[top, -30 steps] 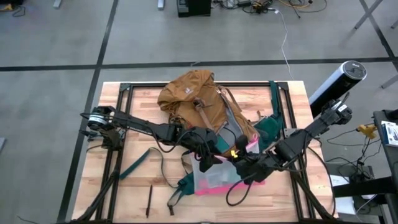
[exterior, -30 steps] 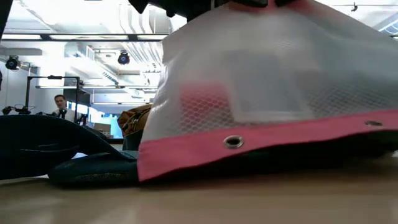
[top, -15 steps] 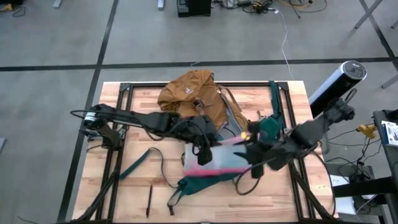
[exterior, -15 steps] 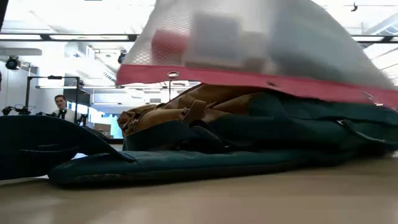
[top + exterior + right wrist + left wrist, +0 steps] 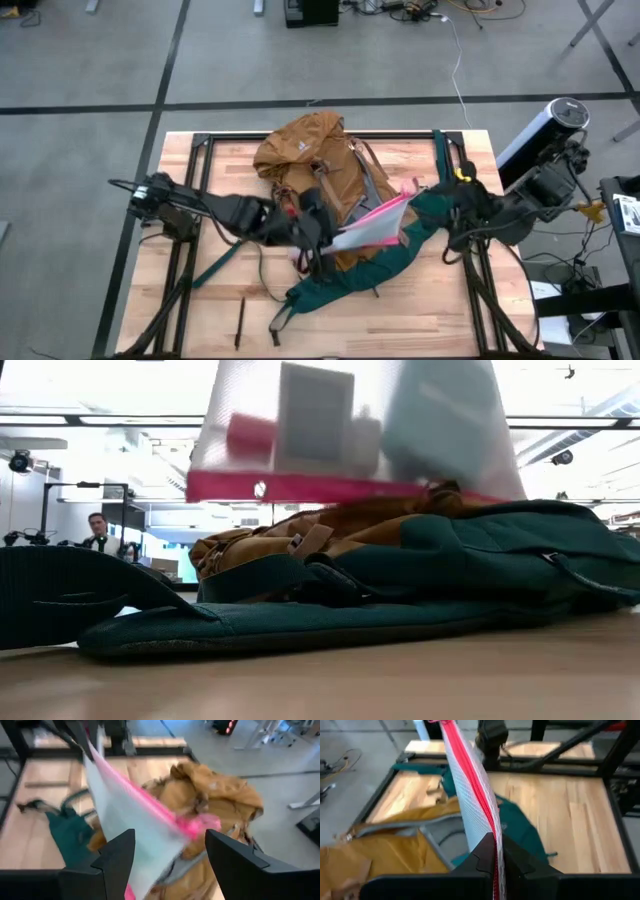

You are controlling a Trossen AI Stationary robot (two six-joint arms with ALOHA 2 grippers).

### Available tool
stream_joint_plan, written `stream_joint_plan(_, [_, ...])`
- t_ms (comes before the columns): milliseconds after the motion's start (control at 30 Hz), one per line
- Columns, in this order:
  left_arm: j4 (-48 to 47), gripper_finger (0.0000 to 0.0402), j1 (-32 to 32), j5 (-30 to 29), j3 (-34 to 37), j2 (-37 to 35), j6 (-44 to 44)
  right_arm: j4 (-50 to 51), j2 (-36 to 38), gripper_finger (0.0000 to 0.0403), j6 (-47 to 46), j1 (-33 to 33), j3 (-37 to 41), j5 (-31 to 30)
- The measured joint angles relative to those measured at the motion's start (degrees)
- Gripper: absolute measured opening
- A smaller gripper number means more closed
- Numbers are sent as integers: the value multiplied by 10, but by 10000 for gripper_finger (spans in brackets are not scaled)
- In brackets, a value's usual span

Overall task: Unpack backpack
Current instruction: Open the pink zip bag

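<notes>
Left gripper [image 5: 495, 851] jaws clamp the pink-edged pouch [image 5: 372, 225] above the backpack [image 5: 315, 160]; right gripper [image 5: 170, 855] jaws apart, probably released. Next: set it on bare tabletop [image 5: 520, 320].

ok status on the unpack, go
Left gripper shut on pouch, lifted over backpack. Right gripper open, backed off. Nothing blocking.

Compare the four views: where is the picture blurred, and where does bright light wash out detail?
High view: sharp, evenly lit, only the pouch slightly smeared. Low view: ceiling lights glare behind the pouch; the table in front is out of focus. Left wrist view: the fingers are crisp, the backpack soft. Right wrist view: the pouch and backpack are smeared.
</notes>
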State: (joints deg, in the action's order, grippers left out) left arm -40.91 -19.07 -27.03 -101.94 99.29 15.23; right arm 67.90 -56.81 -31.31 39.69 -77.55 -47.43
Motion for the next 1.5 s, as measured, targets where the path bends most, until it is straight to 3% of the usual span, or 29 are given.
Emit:
stream_joint_plan(300, [129, 0, -19, 12, 91, 3, 0, -67, 16, 234, -54, 10, 141, 24])
stream_joint_plan(433, [138, 0, -19, 39, 101, 3, 5, -141, 39, 233, -18, 9, 191, 24])
stream_joint_plan(633, [146, 0, -22, 74, 102, 3, 22, -147, 87, 215, -1, 8, 209, 40])
stream_joint_plan(833, [147, 0, -22, 105, 102, 4, 41, -175, 103, 208, 101, -3, 214, 75])
stream_joint_plan(1167, [141, 1, -22, 105, 105, 4, 100, -300, 65, 193, 247, -92, 242, 180])
stream_joint_plan(1300, [120, 9, -23, 107, 106, 4, 124, -332, 53, 150, 283, -106, 240, 234])
stream_joint_plan(1433, [103, 20, -18, 77, 106, 1, 140, -332, 51, 45, 284, -108, 239, 251])
stream_joint_plan(1500, [83, 27, -9, 44, 104, -4, 143, -331, 51, 15, 285, -108, 239, 251])
